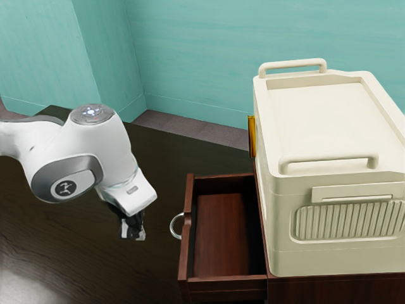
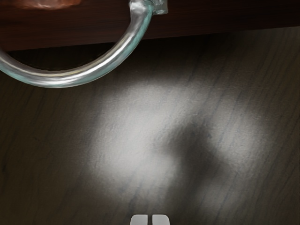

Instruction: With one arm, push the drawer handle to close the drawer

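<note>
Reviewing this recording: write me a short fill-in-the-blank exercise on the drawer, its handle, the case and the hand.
The drawer is not closed but ____.
Its curved handle is ____ in color.
The cream case has ____ raised bars on its top.
The hand is on the exterior view's ____ side of the handle.

Missing words: open; silver; two; left.

drawer (image 1: pixel 221 244): red-brown | handle (image 2: pixel 56 79): silver | case (image 1: pixel 335 120): cream | walls (image 1: pixel 202 50): teal | table (image 1: pixel 76 259): dark, wood-grained
</note>
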Motion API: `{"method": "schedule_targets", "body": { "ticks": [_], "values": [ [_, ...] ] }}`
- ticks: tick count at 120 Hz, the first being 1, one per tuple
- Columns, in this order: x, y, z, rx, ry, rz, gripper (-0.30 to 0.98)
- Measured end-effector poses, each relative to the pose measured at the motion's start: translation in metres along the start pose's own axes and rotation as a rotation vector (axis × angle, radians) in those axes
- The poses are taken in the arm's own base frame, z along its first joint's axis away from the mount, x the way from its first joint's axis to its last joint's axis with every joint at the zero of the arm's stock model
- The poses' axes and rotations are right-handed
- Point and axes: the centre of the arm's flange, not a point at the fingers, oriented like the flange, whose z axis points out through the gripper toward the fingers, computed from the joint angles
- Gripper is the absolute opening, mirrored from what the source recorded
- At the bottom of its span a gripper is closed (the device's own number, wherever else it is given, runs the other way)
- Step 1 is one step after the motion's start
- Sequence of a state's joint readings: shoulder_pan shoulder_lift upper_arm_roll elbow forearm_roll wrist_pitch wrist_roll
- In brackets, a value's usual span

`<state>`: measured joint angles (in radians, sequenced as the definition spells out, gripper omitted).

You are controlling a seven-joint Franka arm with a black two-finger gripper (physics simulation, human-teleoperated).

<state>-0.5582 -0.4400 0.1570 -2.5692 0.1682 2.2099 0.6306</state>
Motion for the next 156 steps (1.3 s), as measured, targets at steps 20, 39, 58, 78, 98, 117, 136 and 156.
{"method": "schedule_targets", "body": {
  "ticks": [20,39,58,78,98,117,136,156],
  "values": [
    [0.015,-0.003,0.007,-0.006,0.0,-0.003,-0.1],
    [0.031,-0.002,0.009,-0.005,0.005,0.004,-0.1],
    [0.043,-0.006,0.01,0.0,0.012,0.005,-0.1],
    [0.054,-0.006,0.011,0.006,0.012,0.017,-0.1],
    [0.062,-0.011,0.01,0.01,0.015,0.019,-0.1],
    [0.076,-0.014,0.017,0.007,0.005,0.033,-0.11],
    [0.09,-0.013,0.014,0.015,0.01,0.053,-0.1],
    [0.107,-0.015,0.01,0.026,0.018,0.069,-0.1]
  ]
}}
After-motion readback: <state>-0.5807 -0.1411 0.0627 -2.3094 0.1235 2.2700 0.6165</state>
